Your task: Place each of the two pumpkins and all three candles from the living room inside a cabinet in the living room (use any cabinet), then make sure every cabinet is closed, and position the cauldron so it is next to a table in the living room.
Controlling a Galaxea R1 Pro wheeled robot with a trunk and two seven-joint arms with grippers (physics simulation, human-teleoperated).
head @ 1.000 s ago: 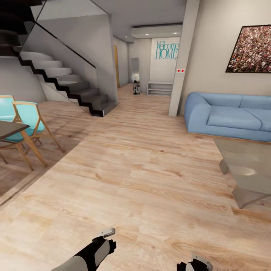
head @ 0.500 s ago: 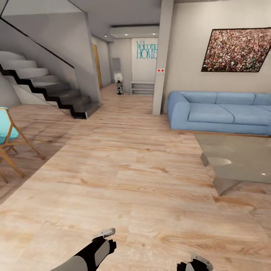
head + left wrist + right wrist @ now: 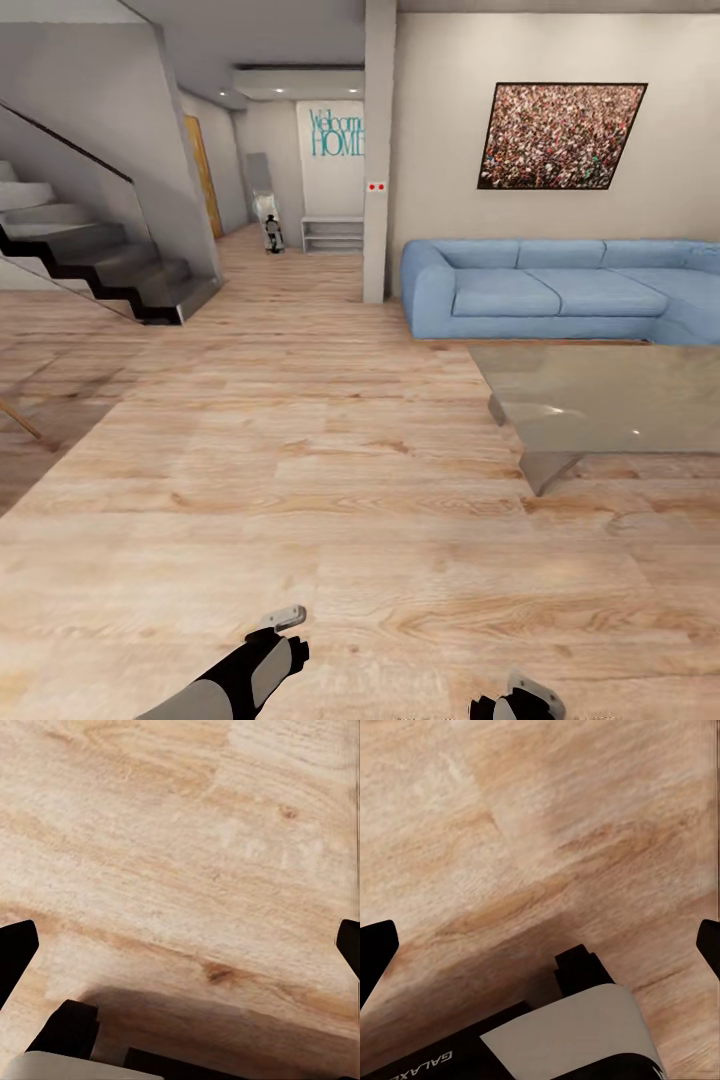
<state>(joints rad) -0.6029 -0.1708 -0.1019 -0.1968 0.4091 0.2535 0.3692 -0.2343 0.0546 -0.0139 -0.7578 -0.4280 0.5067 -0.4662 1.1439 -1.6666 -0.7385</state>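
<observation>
Now | wall sign [image 3: 336, 132] "Welcome HOME" | right arm "GALAXEA" | both claws spread, empty

Teal "Welcome HOME" lettering [image 3: 336, 132] on far hallway wall; "GALAXE…" on robot body [image 3: 424, 1066].

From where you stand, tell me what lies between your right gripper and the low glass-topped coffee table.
Only bare light wood plank floor in the head view, from the right gripper to the grey glass-topped coffee table.
</observation>
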